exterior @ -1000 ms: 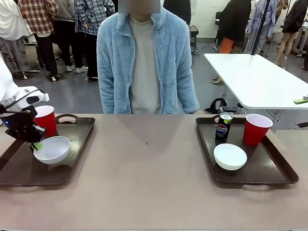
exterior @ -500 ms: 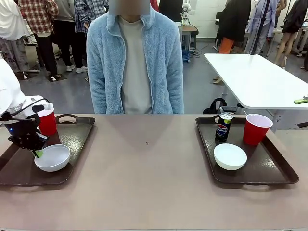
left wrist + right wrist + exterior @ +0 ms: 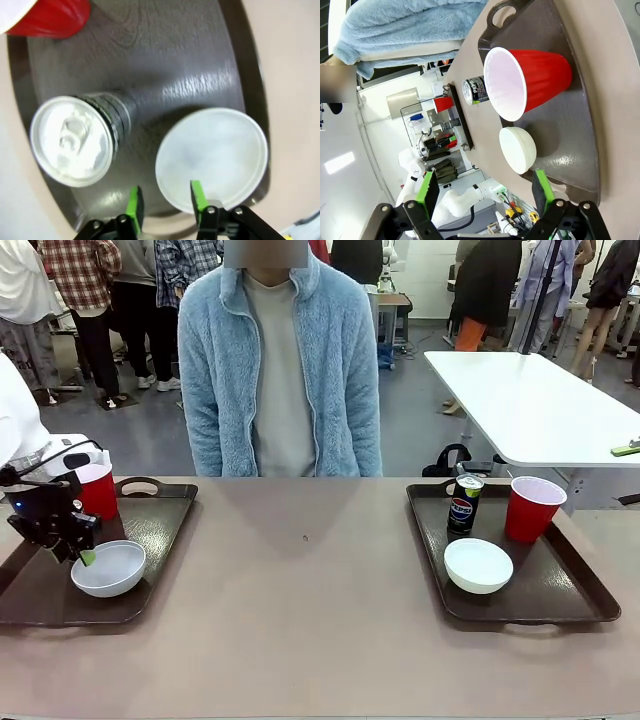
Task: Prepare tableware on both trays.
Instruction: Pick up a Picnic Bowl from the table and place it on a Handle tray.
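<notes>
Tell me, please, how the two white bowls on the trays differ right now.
The left bowl sits near its tray's front edge, with the left gripper at its rim; the right bowl has no gripper near it. The left bowl has a red cup behind it, the right bowl a Pepsi can and red cup. Both are shallow, upright and empty.

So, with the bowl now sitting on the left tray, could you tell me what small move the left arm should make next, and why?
Probably lift the left gripper straight up and away. Its jaws stand open at the bowl's rim, and the bowl rests on the left tray beside the can and red cup, so that set looks complete.
</notes>
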`<state>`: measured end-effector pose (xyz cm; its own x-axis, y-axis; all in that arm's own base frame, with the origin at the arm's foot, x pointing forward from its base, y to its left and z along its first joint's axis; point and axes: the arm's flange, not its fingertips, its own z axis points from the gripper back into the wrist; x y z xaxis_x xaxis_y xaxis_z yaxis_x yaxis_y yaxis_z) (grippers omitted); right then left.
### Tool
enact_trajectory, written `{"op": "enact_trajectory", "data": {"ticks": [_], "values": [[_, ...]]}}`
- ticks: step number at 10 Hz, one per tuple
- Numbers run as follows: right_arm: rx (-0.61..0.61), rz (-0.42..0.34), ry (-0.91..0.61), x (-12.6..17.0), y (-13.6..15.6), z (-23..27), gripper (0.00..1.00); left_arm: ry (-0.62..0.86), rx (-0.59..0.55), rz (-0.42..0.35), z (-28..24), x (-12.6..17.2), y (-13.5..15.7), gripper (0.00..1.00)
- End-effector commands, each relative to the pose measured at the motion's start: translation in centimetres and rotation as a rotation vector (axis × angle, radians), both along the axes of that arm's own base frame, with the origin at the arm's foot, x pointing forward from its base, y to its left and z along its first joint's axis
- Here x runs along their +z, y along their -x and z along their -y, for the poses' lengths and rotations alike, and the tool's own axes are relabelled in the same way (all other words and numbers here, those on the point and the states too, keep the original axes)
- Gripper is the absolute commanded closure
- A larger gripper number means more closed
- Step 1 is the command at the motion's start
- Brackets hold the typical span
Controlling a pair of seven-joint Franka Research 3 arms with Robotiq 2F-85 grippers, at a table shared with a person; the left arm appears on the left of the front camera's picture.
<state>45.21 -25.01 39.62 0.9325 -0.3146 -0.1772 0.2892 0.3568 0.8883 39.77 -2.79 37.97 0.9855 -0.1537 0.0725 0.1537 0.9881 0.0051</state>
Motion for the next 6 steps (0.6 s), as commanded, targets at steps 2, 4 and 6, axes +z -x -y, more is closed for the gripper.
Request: {"op": "enact_trajectory", "data": {"ticks": [2,4,6], "values": [[-0.002,0.006,-0.003,0.0,0.0,0.0,0.03,0.009,-0.083,-0.064,0.1,2.9,6.3,0.00],[-0.002,0.006,-0.003,0.0,0.0,0.0,0.03,0.038,-0.084,-0.082,0.1,5.5,6.8,0.00],[-0.002,0.006,-0.003,0.0,0.0,0.0,0.03,0.045,-0.064,-0.047,0.1,8.0,6.9,0.00]]}}
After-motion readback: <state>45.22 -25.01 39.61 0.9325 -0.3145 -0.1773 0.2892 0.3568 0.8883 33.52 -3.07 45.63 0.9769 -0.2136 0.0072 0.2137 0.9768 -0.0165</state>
